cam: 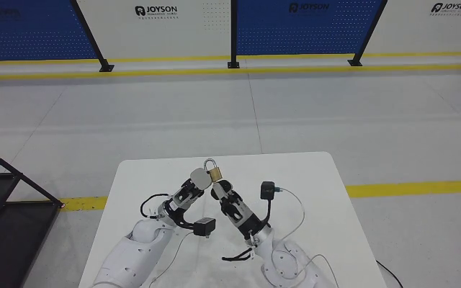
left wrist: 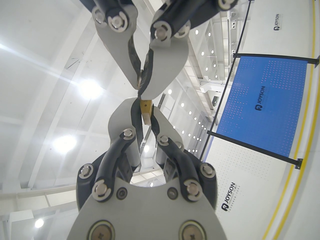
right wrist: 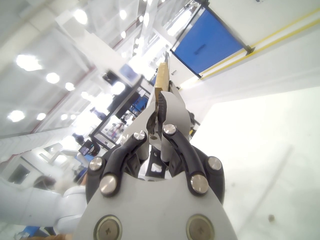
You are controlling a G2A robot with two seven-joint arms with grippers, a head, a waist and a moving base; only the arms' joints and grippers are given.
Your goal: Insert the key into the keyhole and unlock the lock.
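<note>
Two sets of fingers meet tip to tip over the white surface [cam: 324, 180]. Left fingers are clamped on the brass padlock [right wrist: 160, 81], edge-on in the right wrist view. The top view shows its steel shackle end pointing away from them. Right fingers pinch the small brass key [left wrist: 146, 111]. Can't tell if the key touches the keyhole.

White arms [cam: 133, 241], blk cables [cam: 292, 209]; left gripper [left wrist: 145, 112] & right gripper [right wrist: 160, 97] grey w/ blk links, silver screws
</note>
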